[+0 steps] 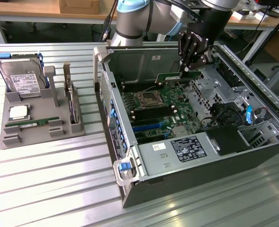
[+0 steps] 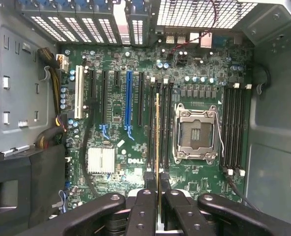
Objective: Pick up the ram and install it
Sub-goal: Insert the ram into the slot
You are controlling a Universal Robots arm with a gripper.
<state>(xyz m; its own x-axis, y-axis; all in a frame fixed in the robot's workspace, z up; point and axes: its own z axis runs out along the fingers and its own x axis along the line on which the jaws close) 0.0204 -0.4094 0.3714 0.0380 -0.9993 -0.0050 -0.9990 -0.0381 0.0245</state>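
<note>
Inside the open grey sheet-metal computer case (image 1: 252,156), the large green motherboard (image 2: 115,123) lies flat, studded with a square metal processor socket (image 2: 195,133), long black memory slots (image 2: 234,130) and a finned silver heatsink (image 2: 101,160). Above it, the black gripper (image 2: 158,199) has its fingers (image 2: 144,206) pinched together on the ram (image 1: 172,77), a long, thin green circuit-board stick held edge-down over the slots beside the socket. It looks light and stiff but brittle, likely best held by its two flat faces, as here. Well apart, on the ribbed metal table (image 1: 45,189), a grey moulded tray (image 1: 12,135) holds a silver hard drive (image 1: 20,78).
</note>
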